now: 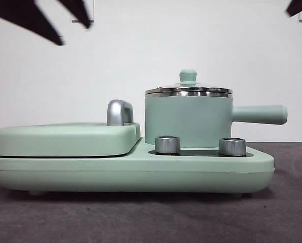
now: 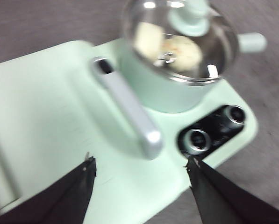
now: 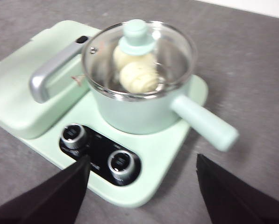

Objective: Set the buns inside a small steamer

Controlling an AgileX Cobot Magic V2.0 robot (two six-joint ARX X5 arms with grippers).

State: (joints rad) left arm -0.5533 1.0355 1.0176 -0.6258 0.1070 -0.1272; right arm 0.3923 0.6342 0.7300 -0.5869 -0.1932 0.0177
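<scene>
Though the glass lid with its green knob sits closed on the small steamer, both buns show through it from the wrist views, side by side inside the pot; glare and blur hide their surface detail only in the left one. In the front view the pot wall hides them fully. The steamer stands on the mint-green cooker base, behind two steel dials, its straight side handle sticking out past the base edge over the grey table. Just beside it lies the flat lidded griddle with a steel handle. The left gripper hangs above the griddle side, jaws spread wide, holding nothing; the steamer is well ahead of it. The right gripper hangs above the dial edge of the base, jaws also wide apart and empty, the steamer just beyond. In the front view only black jaw tips show at the top corners, cut off by the frame. Open table lies all around the base, and free air above the lid.
</scene>
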